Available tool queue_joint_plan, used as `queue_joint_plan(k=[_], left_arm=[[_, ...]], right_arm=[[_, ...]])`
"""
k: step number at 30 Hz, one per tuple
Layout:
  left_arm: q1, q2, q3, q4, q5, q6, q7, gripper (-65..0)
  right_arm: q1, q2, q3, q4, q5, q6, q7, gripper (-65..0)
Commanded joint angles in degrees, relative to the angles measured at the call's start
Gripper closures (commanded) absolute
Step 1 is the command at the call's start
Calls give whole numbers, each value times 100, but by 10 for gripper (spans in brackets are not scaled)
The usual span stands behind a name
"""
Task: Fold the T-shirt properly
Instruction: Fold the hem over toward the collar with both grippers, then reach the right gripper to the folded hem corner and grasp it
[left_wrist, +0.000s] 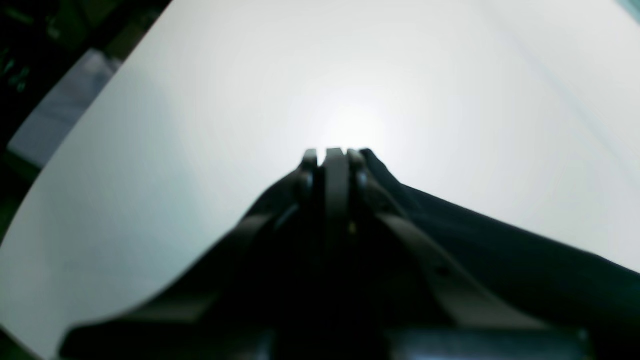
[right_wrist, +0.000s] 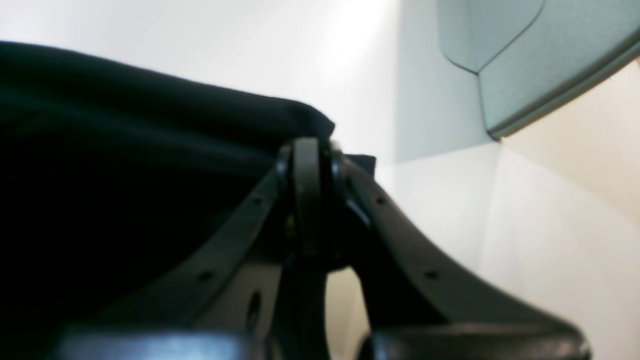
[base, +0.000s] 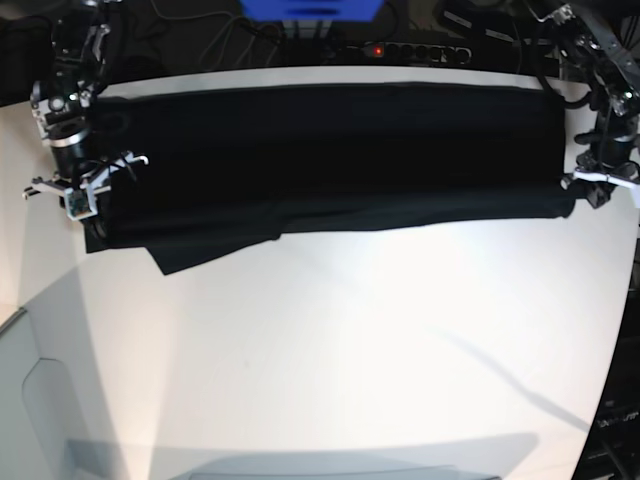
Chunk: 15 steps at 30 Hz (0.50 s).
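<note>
The black T-shirt (base: 330, 150) lies stretched in a long folded band across the far part of the white table (base: 350, 350). A flap of it hangs out below the band at the left. On the right of the base view my left gripper (base: 575, 200) is shut on the cloth's end. The left wrist view shows the same gripper (left_wrist: 335, 155) pinching the T-shirt (left_wrist: 500, 250). My right gripper (base: 85, 205) holds the other end, on the left of the base view. In the right wrist view this gripper (right_wrist: 312, 145) is shut on the T-shirt (right_wrist: 125, 150).
A power strip (base: 400, 50) with a red light and a blue object (base: 310, 8) sit behind the table's far edge. A grey panel (right_wrist: 540, 50) stands near the right arm's corner. The table's edge (left_wrist: 75, 145) runs past the left gripper.
</note>
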Motion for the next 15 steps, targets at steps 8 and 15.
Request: queue_joint_plan(k=[8,15], left_arm=[[349,-97,-66,107,-252,-13,-174,-1],[367,-97,-154,81,-243,-13,-165,-1]], right_arm=[[-573,113,55,126,33,-2,116,0],[-872,122,46,82,33,7,116,0]])
